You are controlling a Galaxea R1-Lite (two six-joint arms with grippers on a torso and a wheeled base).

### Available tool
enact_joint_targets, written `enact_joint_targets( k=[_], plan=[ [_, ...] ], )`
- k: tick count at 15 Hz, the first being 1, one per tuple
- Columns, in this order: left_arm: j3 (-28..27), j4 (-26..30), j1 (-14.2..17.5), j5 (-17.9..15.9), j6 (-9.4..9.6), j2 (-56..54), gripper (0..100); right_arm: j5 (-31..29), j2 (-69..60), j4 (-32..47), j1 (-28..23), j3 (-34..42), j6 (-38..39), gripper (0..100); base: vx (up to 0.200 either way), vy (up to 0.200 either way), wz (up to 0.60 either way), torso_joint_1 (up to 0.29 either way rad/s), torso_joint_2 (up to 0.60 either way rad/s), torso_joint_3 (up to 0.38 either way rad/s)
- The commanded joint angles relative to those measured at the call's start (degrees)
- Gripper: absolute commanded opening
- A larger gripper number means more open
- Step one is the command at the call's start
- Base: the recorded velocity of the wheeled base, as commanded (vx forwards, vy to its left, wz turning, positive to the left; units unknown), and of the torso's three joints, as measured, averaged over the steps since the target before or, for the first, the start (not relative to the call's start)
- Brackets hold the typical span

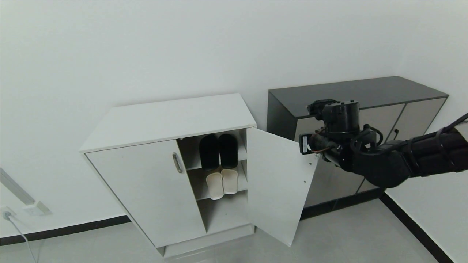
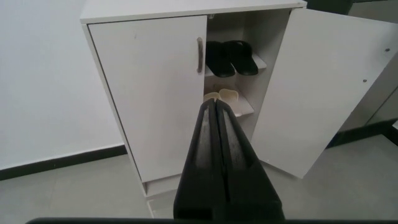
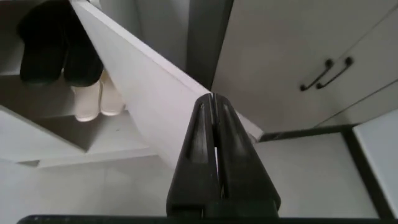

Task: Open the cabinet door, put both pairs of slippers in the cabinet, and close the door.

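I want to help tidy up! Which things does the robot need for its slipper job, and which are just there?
For the job: white cabinet, its open door, black slippers on the upper shelf, white slippers on the shelf below.
Just there: dark cabinet beside it, wall socket with its cable.

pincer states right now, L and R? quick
Left pincer: shut, holding nothing.
Right pincer: shut, holding nothing, close to the edge of the open cabinet door.
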Motion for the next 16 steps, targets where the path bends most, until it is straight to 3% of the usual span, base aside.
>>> enact_joint_targets(
  k=[1, 7, 16],
  plan=[
    [0.0, 0.0, 0.0, 0.0, -0.04, 0.0, 0, 1.6, 6.3, 3.1, -3.2, -7.5, 1.9, 0, 0.0, 0.0, 0.0, 0.0, 0.0, 0.0],
    [0.0, 0.0, 0.0, 0.0, -0.04, 0.0, 0, 3.0, 12.8, 3.1, -5.8, -12.9, 2.1, 0, 0.0, 0.0, 0.0, 0.0, 0.0, 0.0],
    [0.0, 0.0, 0.0, -0.1, 0.05, 0.0, 0, 2.7, 12.3, 3.8, -4.8, -11.7, 1.9, 0, 0.0, 0.0, 0.0, 0.0, 0.0, 0.0]
  ],
)
